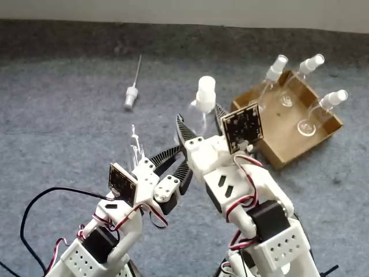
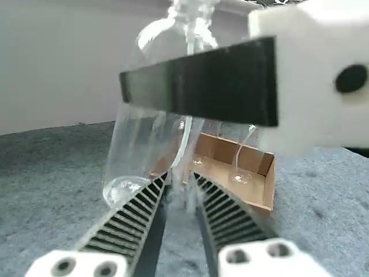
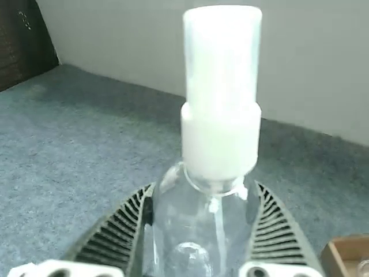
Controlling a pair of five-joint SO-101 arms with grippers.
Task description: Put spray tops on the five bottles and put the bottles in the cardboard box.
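The capped bottle (image 3: 202,231), its spray top (image 3: 222,86) seated, looks ready for boxing. Keep it upright, carry it right over the near wall of the cardboard box (image 1: 288,153), and lower it into the free near part, apart from the three bottles standing there. The right gripper (image 1: 201,124) is closed around the bottle's shoulder, just under the top. The left gripper (image 2: 181,176) sits at the bottle's base; whether it pinches anything I cannot tell.

Counts: one cardboard box (image 1: 282,151); four bottles with spray tops (image 1: 204,98); one bare bottle (image 1: 136,145); one loose spray top (image 1: 131,97); two robot arms (image 1: 253,202).
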